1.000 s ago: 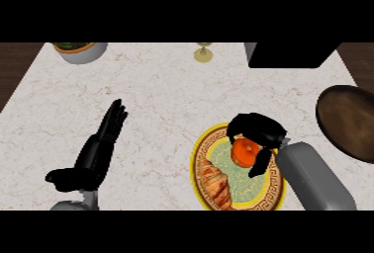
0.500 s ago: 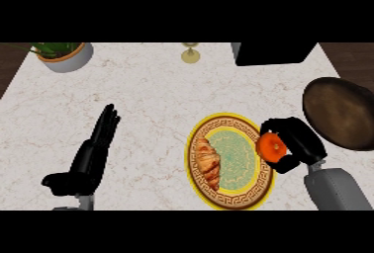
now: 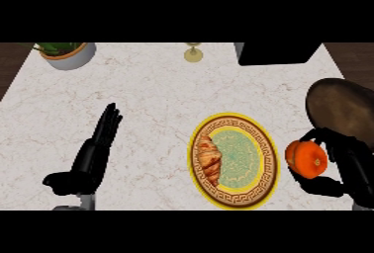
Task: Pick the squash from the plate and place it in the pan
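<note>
One squash (image 3: 306, 159), small, round and orange, sits in the right hand (image 3: 350, 165). The fingers wrap over its far side and the thumb hooks under its near side, so the hand is clamped on it across the widest part. It is off the plate (image 3: 235, 120), just beside the right rim, and on the near side of the dark pan (image 3: 343, 104), which lies at the right edge of the counter (image 3: 161, 94). From this steep view I cannot tell whether the squash hangs above the stone or brushes it.

By its look, the squash should be hard and stiff under the rind, so the fingers will not dent it, and light enough for one hand. Its skin appears smooth and its shape is close to a ball, so I judge it may slip or turn if held near an end. The hold round its middle, fingers opposite thumb, seems the right one. It is not fragile, yet once set down it could roll, so the pan's flat middle is the safer spot.

A croissant (image 3: 208, 159) lies on the left part of the plate. The left hand (image 3: 91, 155) rests at the left of the counter, fingers straight and together, pointing far. A potted plant (image 3: 67, 53), a glass (image 3: 194, 52) and a black box (image 3: 281, 53) stand along the far edge.
</note>
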Robot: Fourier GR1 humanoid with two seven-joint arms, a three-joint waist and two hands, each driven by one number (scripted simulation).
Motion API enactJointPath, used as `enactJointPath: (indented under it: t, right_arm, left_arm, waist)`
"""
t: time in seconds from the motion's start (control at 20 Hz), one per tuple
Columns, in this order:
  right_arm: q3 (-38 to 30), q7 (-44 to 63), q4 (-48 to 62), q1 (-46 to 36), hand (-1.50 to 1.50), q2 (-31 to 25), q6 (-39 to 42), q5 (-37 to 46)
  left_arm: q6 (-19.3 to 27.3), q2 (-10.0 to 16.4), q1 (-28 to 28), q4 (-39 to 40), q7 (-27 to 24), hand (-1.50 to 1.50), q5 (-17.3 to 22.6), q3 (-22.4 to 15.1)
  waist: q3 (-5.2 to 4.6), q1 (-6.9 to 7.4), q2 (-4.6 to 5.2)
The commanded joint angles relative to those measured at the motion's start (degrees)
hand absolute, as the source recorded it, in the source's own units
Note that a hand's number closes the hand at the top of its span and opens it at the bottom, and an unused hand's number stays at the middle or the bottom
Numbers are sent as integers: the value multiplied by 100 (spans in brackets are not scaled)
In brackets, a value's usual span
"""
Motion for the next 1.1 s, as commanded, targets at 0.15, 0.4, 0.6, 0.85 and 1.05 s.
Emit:
enactJointPath:
  t: [0.15,0.4,0.6,0.85,1.05]
  right_arm:
    - [-1072,633,-592,231,150,83,326,-1086]
    - [-1804,-114,634,-260,150,-169,-104,-1407]
    - [-2261,-848,2140,-1047,150,-562,-661,-1394]
    - [-2608,-1502,3761,-1954,150,-912,-1895,-891]
    - [-3014,-2067,5158,-2821,150,-1225,-2027,-1469]
  left_arm:
    - [-121,-164,-66,275,-270,0,-44,-97]
    - [-136,-71,103,-212,34,0,-156,-153]
    - [-91,-185,-290,184,81,0,-228,-129]
    - [-329,-145,-162,85,-53,0,-43,-128]
    - [-135,-233,-606,24,406,0,-109,-36]
  waist:
    - [11,257,70]
    - [15,311,75]
    - [19,333,90]
    - [27,453,117]
    - [26,417,114]
